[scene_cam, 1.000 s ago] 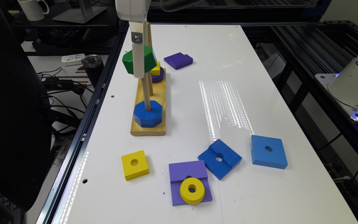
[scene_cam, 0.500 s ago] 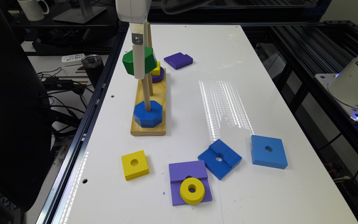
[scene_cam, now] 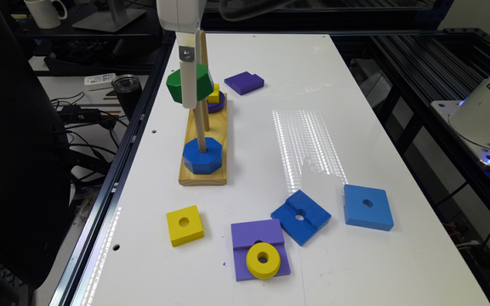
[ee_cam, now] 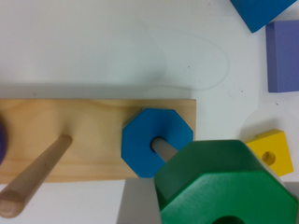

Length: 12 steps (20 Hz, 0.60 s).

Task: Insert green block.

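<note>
Gripping the green block (scene_cam: 185,83) (ee_cam: 224,186), the claw (scene_cam: 189,80) holds it high above the blue octagon (scene_cam: 202,155) (ee_cam: 156,142) on the wooden base (scene_cam: 204,170).

A long glossy white surface (scene_cam: 355,106) runs away from me, with a bright striped patch of reflected light (scene_cam: 304,148) mid-way. Off the exterior view's left sit a black tumbler (scene_cam: 126,91), tangled dark cables (scene_cam: 79,123), and a far white mug (scene_cam: 43,12). Black metal framing (scene_cam: 423,72) lines the right.
</note>
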Each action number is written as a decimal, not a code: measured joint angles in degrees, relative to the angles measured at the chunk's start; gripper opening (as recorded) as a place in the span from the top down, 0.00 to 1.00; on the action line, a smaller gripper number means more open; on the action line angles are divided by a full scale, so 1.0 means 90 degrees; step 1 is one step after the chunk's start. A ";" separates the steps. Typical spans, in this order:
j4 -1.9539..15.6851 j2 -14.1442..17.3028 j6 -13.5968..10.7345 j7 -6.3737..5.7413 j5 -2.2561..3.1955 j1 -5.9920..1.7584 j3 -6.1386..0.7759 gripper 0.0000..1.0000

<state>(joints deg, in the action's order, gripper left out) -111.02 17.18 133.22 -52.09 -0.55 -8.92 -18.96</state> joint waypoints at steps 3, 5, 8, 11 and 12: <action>0.0009 0.0009 0.0002 -0.0010 0.0002 0.0014 0.0001 1.00; 0.0006 0.0008 -0.0003 -0.0052 0.0030 0.0036 0.0001 1.00; 0.0004 0.0008 -0.0009 -0.0117 0.0099 0.0055 0.0001 1.00; -0.0003 0.0008 -0.0014 -0.0130 0.0114 0.0059 0.0001 1.00; -0.0019 0.0013 -0.0003 -0.0132 0.0116 0.0060 0.0001 1.00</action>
<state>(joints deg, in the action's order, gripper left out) -111.19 17.30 133.20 -53.28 0.49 -8.39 -18.95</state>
